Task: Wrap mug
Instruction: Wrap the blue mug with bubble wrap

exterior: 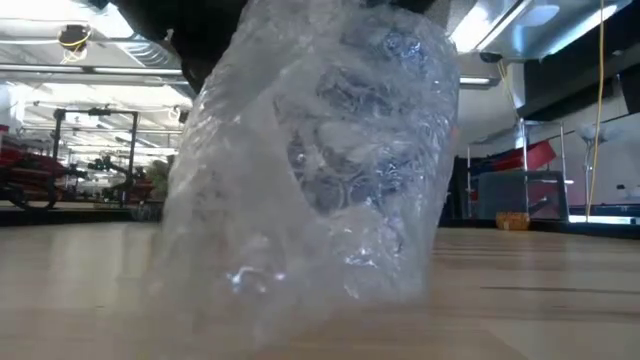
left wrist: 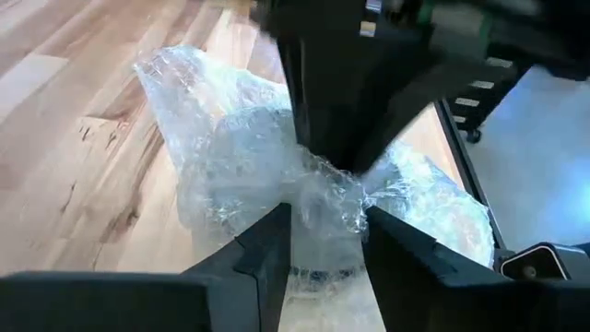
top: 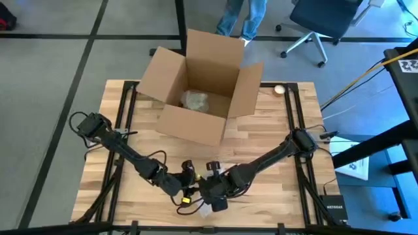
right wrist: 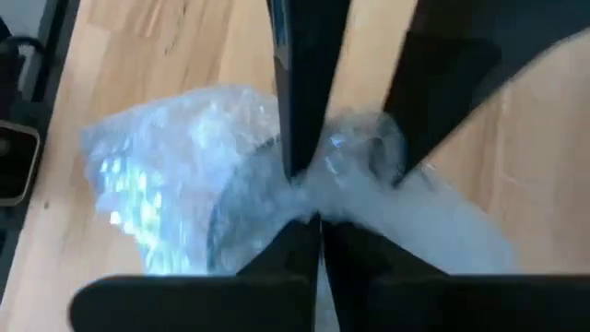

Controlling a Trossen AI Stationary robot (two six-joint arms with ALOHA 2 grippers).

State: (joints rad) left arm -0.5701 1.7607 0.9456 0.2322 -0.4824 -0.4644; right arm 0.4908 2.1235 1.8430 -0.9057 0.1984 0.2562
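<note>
The bubble-wrapped mug (exterior: 320,170) is standing on the wooden desk (top: 274,130), well in front of the cardboard box (top: 199,91). The left hand (left wrist: 323,231) and right hand (right wrist: 318,207) are both pinching gathered wrap. Crinkly, slippery film is cushioning something likely hard and fragile; grip the bunched folds.

This is a robotics lab or workshop hall. A wooden bench (top: 274,130) on a black metal frame stands on a smooth grey floor, with an open cardboard box (top: 196,91) at its far edge. Beyond that edge are a wheeled office chair (top: 313,26) and a person's legs (top: 241,16). Yellow cables (top: 366,72) run past the bench's right edge. The low view shows strip lights (exterior: 500,25), metal racks (exterior: 90,150) and red equipment (exterior: 25,170) behind.
</note>
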